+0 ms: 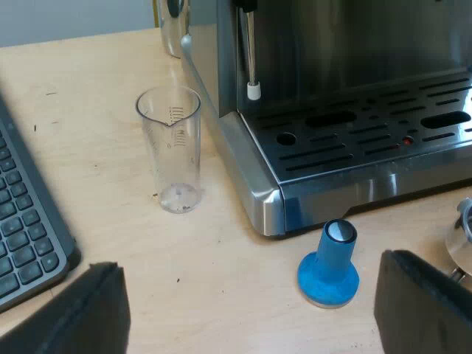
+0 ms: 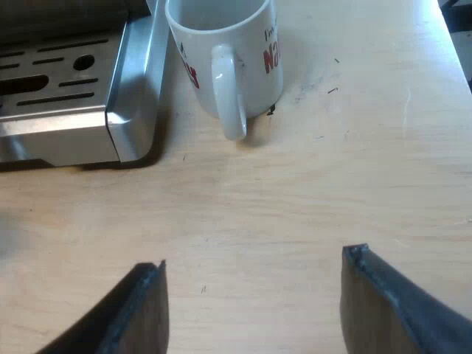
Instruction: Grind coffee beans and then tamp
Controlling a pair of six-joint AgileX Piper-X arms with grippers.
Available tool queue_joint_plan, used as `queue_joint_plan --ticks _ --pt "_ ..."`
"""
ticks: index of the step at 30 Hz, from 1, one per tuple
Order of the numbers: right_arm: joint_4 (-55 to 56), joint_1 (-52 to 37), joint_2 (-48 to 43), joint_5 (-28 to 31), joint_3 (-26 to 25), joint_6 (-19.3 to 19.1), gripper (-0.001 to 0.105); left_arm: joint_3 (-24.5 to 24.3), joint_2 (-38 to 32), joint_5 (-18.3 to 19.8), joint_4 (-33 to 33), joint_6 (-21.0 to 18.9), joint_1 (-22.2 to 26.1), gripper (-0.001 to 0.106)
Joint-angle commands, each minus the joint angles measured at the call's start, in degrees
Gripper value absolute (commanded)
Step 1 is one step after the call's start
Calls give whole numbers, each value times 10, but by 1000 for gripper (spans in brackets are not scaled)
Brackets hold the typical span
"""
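Tamper [image 1: 329, 267], blue, stands upright on the wooden table [image 1: 110, 221] just ahead of my left gripper [image 1: 247, 313], nearer 1 finger than the other. Its wide base is down and a pale cap tops its narrower stem. It sits near the lower corner of the espresso machine [image 1: 346, 118] without touching it. The left gripper's 2 black fingers are spread wide with nothing between them. My right gripper [image 2: 254, 310] is spread wide too, over bare table and holding nothing. Ahead of it a white mug [image 2: 228, 51] with red print stands just beside the machine's other corner, its handle turned toward the gripper.

The tamper looks rigid, smooth and compact, and its weight probably sits low in the base. It should therefore stand steady, though the tapering stem could slide through the pads. The best hold seems to be across the stem just above the flared base, with the fingers level. The measuring glass [image 1: 171, 147], farther ahead of the left gripper, is clear, empty and thin-walled. It is likely light and easy to tip, so it is worth keeping away from.

A rounded metal piece [image 1: 464, 247] just past 1 left finger is cut off; it may be the holder, but I cannot tell. The machine is cut off above its drip tray [image 1: 369, 136], where a steam wand [image 1: 252, 70] with a white tip hangs. A dark keyboard [image 1: 26, 228] lies beside the other finger. The mug's rim is cut off, so I cannot tell what it holds
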Motion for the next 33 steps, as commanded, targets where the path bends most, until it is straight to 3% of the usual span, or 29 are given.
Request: queue_joint_plan --ticks 1,8,12,33 --pt "1 -3 -27 -3 11 -2 54 -5 -22 2 4 -3 0 70" --pt "-11 -3 -26 -11 22 18 54 -5 -22 2 4 -3 0 70" --pt "-8 -3 -26 -12 22 51 54 -5 -22 2 4 -3 0 70" --pt "-8 -3 -26 -9 22 54 54 -5 -22 2 4 -3 0 70"
